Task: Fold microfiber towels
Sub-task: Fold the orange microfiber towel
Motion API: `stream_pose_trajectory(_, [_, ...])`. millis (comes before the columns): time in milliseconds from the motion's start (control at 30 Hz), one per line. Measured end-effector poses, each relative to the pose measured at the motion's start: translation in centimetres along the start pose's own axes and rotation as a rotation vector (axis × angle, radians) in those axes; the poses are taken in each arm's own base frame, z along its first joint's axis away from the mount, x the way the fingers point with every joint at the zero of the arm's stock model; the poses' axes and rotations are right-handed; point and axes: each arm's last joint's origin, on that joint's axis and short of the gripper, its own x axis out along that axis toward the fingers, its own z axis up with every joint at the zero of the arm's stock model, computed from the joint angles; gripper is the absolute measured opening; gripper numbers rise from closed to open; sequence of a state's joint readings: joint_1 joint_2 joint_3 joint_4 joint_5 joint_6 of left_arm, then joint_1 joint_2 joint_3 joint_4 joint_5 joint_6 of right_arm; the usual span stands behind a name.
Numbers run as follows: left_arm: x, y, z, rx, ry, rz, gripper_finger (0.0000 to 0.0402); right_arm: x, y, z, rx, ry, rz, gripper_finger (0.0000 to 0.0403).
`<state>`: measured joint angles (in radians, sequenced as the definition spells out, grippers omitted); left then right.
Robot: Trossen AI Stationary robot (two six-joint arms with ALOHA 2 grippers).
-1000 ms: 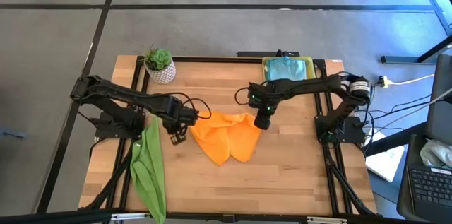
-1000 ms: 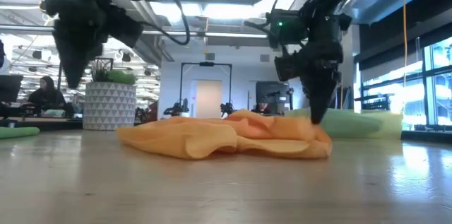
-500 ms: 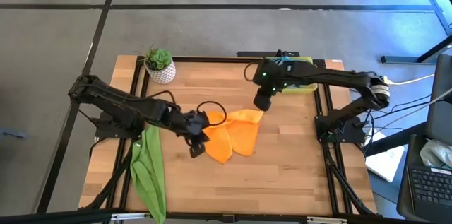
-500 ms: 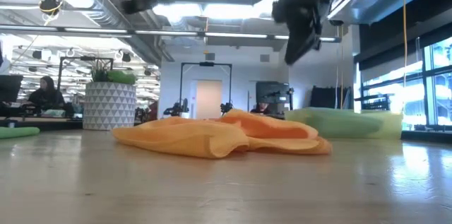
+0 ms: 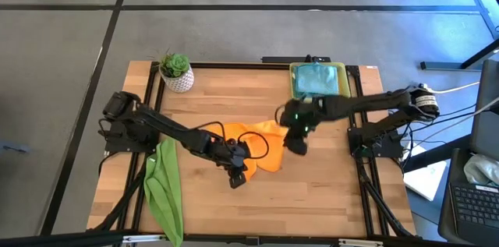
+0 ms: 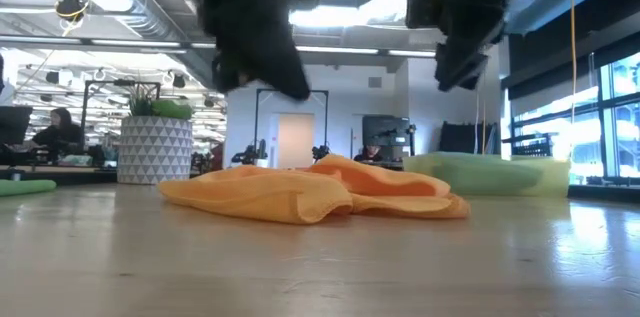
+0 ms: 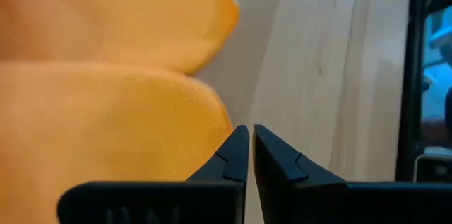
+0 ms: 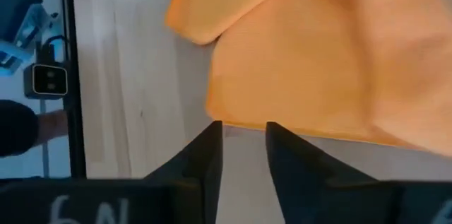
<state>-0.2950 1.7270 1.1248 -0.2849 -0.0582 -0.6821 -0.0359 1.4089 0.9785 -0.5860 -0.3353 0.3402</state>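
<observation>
A crumpled orange microfiber towel lies mid-table, resting flat on the wood. My left gripper hovers shut over the towel's near corner, with nothing between its fingers. My right gripper hangs open above the towel's right edge, clear of it. A lime green towel lies at the near left, its end drooping over the table's front edge. Teal towels rest in the yellow tray at the far right.
A potted plant in a white pot stands at the far left corner. Bare wood stretches across the near right part of the table. Black frame rails run along the table's edges.
My right gripper has lifted off the orange towel's right end, swung toward the far edge, then come back above that end. My left gripper has swept from the towel's left side toward the near right and tipped forward over its near corner. The towel's left part has stayed about where it was.
</observation>
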Motion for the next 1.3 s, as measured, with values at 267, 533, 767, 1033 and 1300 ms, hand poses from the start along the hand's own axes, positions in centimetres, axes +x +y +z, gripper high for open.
stream_pose_trajectory(267, [3.1,0.7,-1.3,-0.016,0.074,0.047,0.0001,4.7,2.3,-1.7,-0.034,-0.171,0.070,0.0013])
stream_pose_trajectory(533, [3.8,1.2,-1.6,-0.017,0.086,0.104,0.0001,11.0,1.5,-2.7,-0.008,-0.090,0.001,0.0004])
stream_pose_trajectory(767, [4.2,1.2,-1.8,-0.062,0.077,0.124,0.0004,14.0,0.5,-3.2,0.041,0.009,-0.011,0.0003])
stream_pose_trajectory(1033, [5.9,0.5,-3.9,-0.047,0.152,0.129,0.0004,13.7,0.5,-4.4,0.063,0.159,0.009,0.0003])
stream_pose_trajectory(1300, [4.6,0.1,-7.1,0.148,0.438,0.183,0.0005,11.7,0.4,-6.8,-0.019,0.410,-0.065,0.0003])
